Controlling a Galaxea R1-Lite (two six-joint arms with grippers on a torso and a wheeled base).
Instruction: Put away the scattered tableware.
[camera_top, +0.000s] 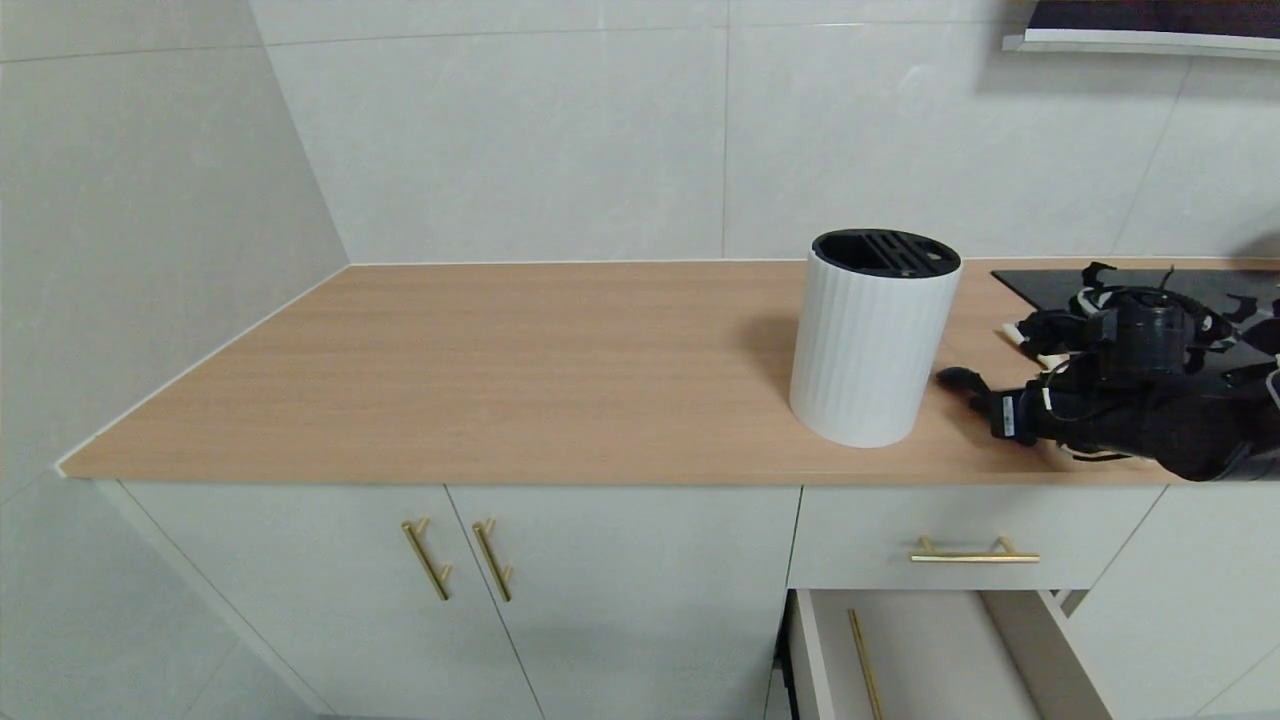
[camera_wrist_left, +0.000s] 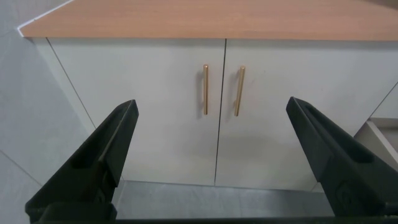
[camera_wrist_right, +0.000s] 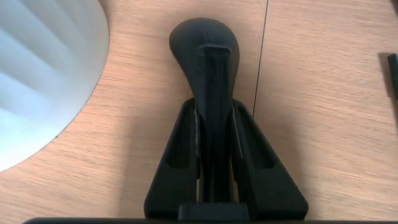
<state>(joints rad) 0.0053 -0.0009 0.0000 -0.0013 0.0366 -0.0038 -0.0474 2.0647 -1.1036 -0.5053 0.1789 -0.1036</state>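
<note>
From the right wrist camera I see what the head camera only hints at. The right gripper (camera_wrist_right: 214, 118) is clamped on a black utensil (camera_wrist_right: 205, 50), fingers pressed to both of its sides. The utensil's rounded end sticks out past the fingertips over the wooden counter (camera_wrist_right: 323, 124). It is matte black and slim, and a groove runs along its length. I cannot tell what kind of utensil it is.

In the head view the same right gripper (camera_top: 1000, 410) sits low over the counter (camera_top: 450, 370). The utensil's tip (camera_top: 958, 378) is just ahead of the gripper. The white ribbed holder (camera_top: 870, 350), with its black slotted top, stands just beyond the tip and does not touch it.

The left wrist camera shows the left gripper (camera_wrist_left: 211, 106) with its fingers spread wide and nothing between them. It faces the cabinet doors (camera_wrist_left: 280, 124) below the counter.

My count is one holder, two utensils and two gold door handles (camera_wrist_left: 205, 90). There is also one closed drawer with a gold handle (camera_top: 975, 553) and one open drawer (camera_top: 810, 640) under it. A thin gold rod (camera_top: 865, 660) lies in the open drawer.
</note>
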